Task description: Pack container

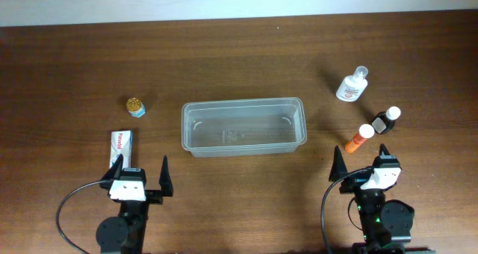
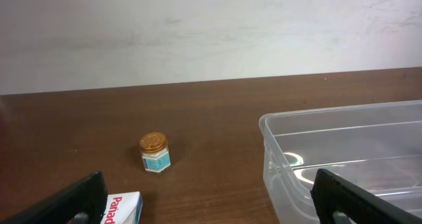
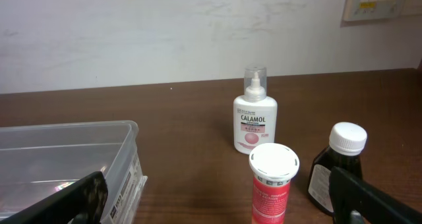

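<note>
left pincer (image 1: 142,170) spread | right pincer (image 1: 361,164) spread | advice: straddle orange tube (image 1: 358,139) lower right, pinch mid-body, clear container (image 1: 243,102) rim

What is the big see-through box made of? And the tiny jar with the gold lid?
The box looks like clear, glossy plastic: the table shows through and light glints on it. The jar could be glass or plastic; a label covers it. Its gold lid looks like metal.
</note>
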